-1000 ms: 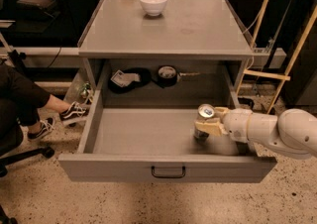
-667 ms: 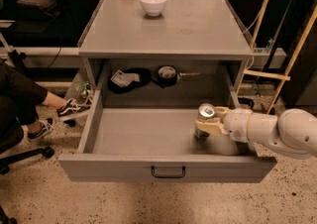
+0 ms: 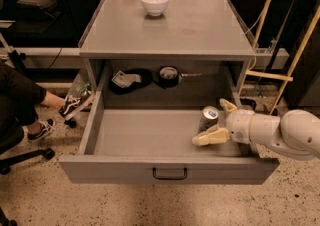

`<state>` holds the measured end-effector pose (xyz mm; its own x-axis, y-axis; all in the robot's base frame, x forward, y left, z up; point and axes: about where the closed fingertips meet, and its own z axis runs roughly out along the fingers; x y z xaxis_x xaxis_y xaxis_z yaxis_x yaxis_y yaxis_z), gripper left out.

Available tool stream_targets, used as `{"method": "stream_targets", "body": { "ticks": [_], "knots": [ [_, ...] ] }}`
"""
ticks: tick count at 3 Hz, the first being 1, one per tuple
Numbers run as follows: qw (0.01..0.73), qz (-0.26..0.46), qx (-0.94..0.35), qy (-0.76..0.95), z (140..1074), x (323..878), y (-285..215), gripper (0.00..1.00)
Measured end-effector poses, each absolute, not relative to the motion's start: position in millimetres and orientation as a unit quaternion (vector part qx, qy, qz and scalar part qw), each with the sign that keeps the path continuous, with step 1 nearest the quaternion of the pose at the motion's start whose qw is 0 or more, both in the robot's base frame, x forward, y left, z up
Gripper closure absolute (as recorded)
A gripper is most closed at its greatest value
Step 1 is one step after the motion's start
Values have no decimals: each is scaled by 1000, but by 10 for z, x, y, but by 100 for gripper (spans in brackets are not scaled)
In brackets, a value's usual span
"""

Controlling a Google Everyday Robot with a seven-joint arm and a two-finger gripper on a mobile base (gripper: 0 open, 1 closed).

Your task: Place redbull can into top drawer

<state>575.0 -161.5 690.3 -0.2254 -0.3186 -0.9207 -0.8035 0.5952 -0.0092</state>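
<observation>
Step in hand: the release, right at the end of the placing. Can [image 3: 209, 118] upright on the floor of the open drawer [image 3: 115, 170], far right, toward the front. Gripper [image 3: 209, 122] low inside the drawer on that same side, reached in over the right wall and straddling the can: 1 finger in front, 1 behind. Fingers spread and seemingly unclasped, not squeezing the metal, though light contact at the far one is hard to rule out.

Next, by judgement: draw back up and to the right with the 2 fingers held wide. Avoid brushing the can on the way; tall, slim, likely to tip at a nudge. Clear the right wall before swinging away.

Bowl [image 3: 154, 3] on the cabinet top [image 3: 200, 35], well apart from all this.
</observation>
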Motion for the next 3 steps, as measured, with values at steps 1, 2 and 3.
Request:
{"method": "stream_targets", "body": {
  "ticks": [1, 2, 3],
  "knots": [
    [495, 244, -378, 743, 6922, 5750, -1613, 0],
    [491, 216, -376, 756, 7300, 5713, -1830, 0],
    [460, 147, -355, 801, 7812, 5466, -2369, 0]
  ]
}}
